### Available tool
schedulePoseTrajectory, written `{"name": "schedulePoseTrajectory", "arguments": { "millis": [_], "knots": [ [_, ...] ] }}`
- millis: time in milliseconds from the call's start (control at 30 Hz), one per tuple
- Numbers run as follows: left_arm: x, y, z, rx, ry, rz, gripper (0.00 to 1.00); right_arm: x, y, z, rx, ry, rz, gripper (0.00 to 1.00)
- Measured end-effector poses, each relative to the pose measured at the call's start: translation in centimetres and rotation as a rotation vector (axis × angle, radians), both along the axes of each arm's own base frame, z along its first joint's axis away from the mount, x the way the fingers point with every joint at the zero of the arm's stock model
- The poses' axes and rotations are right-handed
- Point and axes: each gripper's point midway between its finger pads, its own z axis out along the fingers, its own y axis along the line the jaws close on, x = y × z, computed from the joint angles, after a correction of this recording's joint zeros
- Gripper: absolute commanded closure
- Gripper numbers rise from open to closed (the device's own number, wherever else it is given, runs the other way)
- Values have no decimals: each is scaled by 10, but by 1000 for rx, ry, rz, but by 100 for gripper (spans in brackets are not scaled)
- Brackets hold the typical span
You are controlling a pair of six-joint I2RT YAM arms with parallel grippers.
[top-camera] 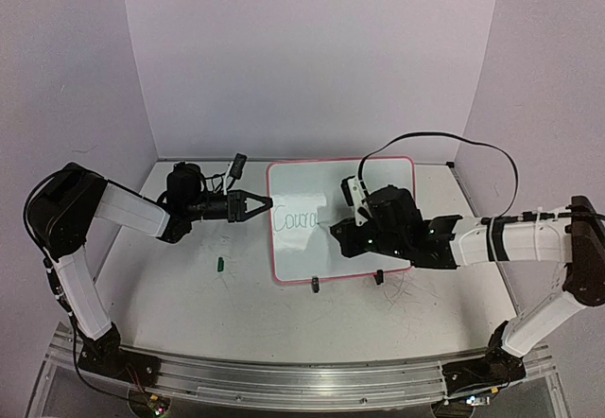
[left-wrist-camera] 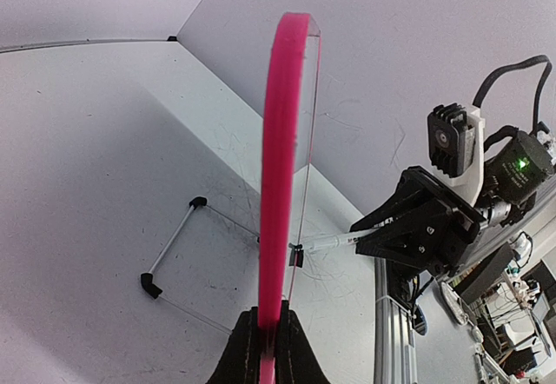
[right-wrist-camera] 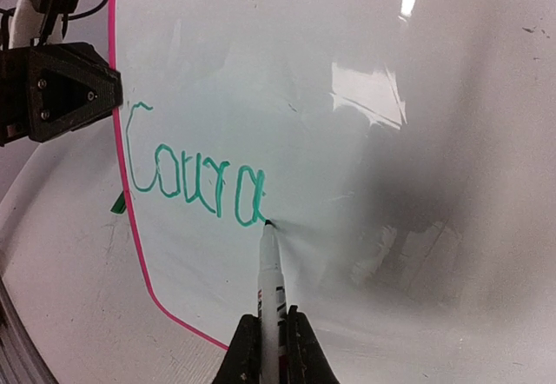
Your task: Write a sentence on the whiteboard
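My right gripper [right-wrist-camera: 271, 321] is pinched narrow on the barrel of a slim white marker pen [right-wrist-camera: 268, 271]. The pen points straight out ahead of the fingers, and its tip touches the board just below and right of the last letter. From there the green handwritten sentence [right-wrist-camera: 195, 180] runs back to the left. It reads "Coura" in thin, slightly wobbly loops and starts just inside the left frame edge.

The next strokes must go rightward from the tip, along the long axis of the small white board with the rounded pink-red frame [right-wrist-camera: 408, 167]. That stretch is bare and glossy with glare, and the right arm is the nearer one to it. I judge the task early, with most of the line unwritten.

My left gripper [left-wrist-camera: 269, 316] is closed on the board's left frame edge, steadying it where it is propped on its thin white rod stand with black corners. The board sits mid-table between both arms. A small green cap [top-camera: 218, 265] lies on the white tabletop [top-camera: 189, 323] near the left gripper.
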Motion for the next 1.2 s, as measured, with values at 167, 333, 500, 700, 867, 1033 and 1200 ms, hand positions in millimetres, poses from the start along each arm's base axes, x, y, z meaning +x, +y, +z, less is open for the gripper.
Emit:
{"name": "schedulePoseTrajectory", "arguments": {
  "millis": [167, 333, 500, 700, 867, 1033, 1200],
  "knots": [
    [0, 0, 0, 0, 0, -2, 100, -4, -3, 12, 25, -12, 9, 100],
    [0, 0, 0, -1, 0, -3, 100, -2, -4, 25, 54, -39, 5, 100],
    [-1, 0, 0, -1, 0, -4, 100, 1, -5, 17, 35, -33, -10, 100],
    [-1, 0, 0, -1, 0, -6, 100, 5, -9, 16, 22, -40, -34, 100],
    [-1, 0, 0, -1, 0, -6, 100, 7, -11, 16, 16, -46, -53, 100],
    [-1, 0, 0, -1, 0, -6, 100, 10, -10, 14, 10, -47, -60, 100],
    [-1, 0, 0, -1, 0, -5, 100, 12, -7, 17, 14, -52, -60, 100]
  ]
}}
